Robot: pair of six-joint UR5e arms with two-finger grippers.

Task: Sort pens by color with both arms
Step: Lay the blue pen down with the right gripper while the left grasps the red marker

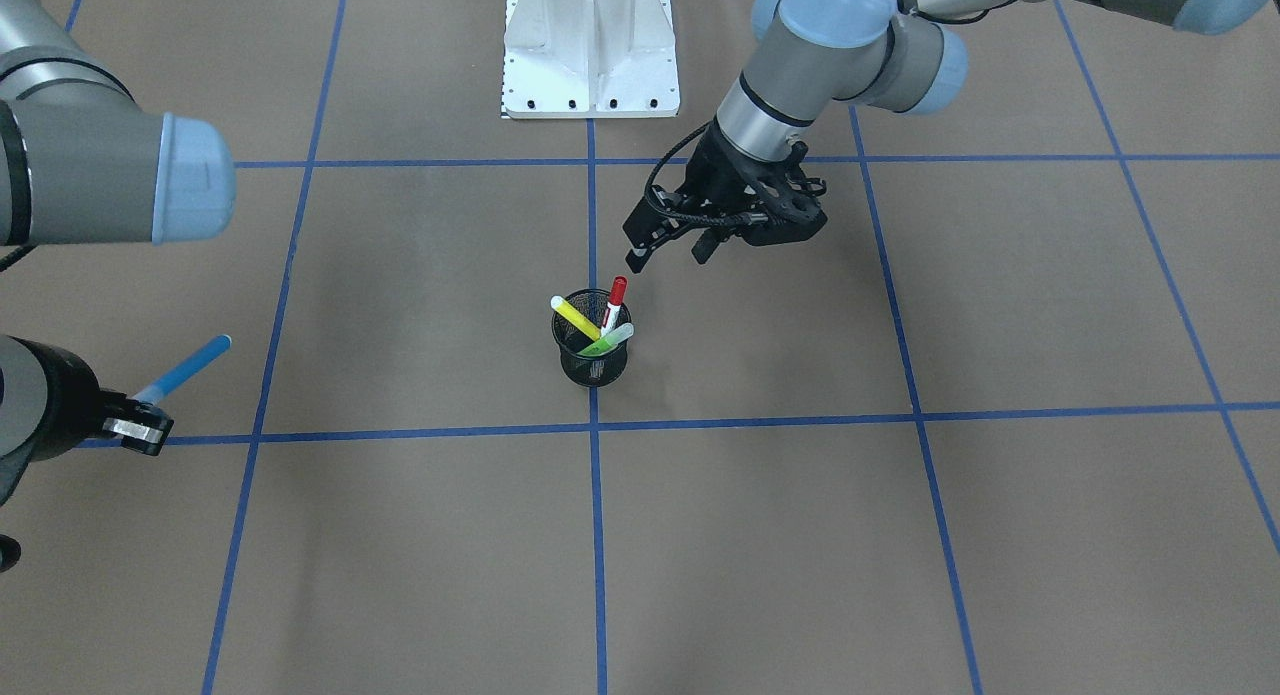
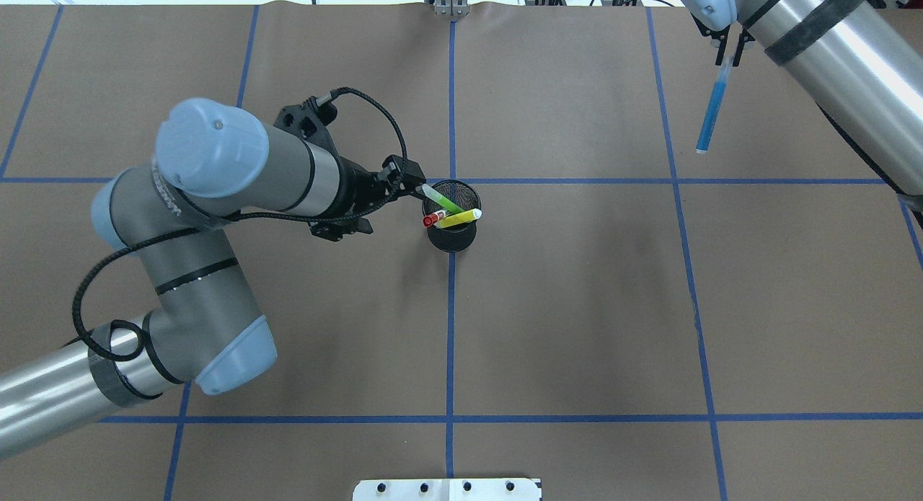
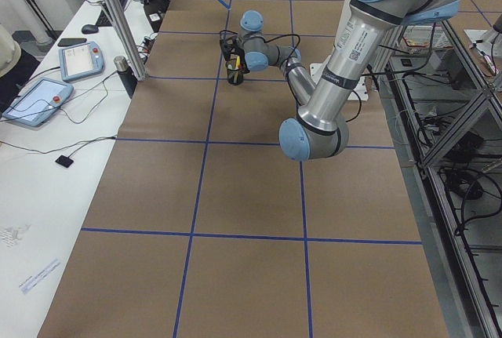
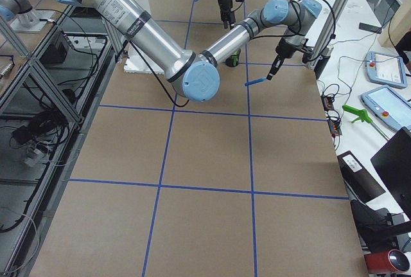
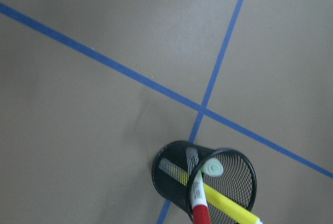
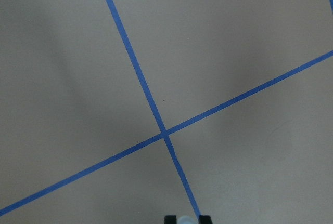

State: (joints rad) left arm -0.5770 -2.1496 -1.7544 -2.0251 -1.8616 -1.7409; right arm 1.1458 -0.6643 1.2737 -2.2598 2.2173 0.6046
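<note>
The robot's left gripper (image 1: 668, 255) hangs just above and beside a black mesh cup (image 1: 593, 367) at the centre of the front-facing view. Its two black fingers are fully parted and hold nothing. The cup stands on a blue tape line (image 1: 900, 412), near a crossing of the grid taped on the brown paper-covered table (image 1: 1000, 305).

Three marker pens lean in the cup. A yellow pen (image 1: 575, 318) tilts toward frame left, and a white-bodied pen with a red cap (image 1: 613, 303) stands tallest. A lime green pen (image 1: 607, 340) rests low against the rim.

At lower left of the same view, the right gripper (image 1: 135, 427) is clamped on one end of the blue pen (image 1: 185, 370). The pen is apparently off the table and well apart from the cup.

The pens look light and stiff, with smooth round plastic barrels that may pivot or slide between hard fingers. The surest hold is probably across the upper barrel, just under the cap and above the rim, followed by a pull along the pen's own lean. The cup also looks light and could tip or drag if a pen catches on the mesh or on a neighbouring pen.

In the left wrist view, the red-capped pen's white barrel shows small print too fine to read. No brand or label is legible elsewhere, and none shows on the white base pedestal (image 1: 590, 45) at top centre.
</note>
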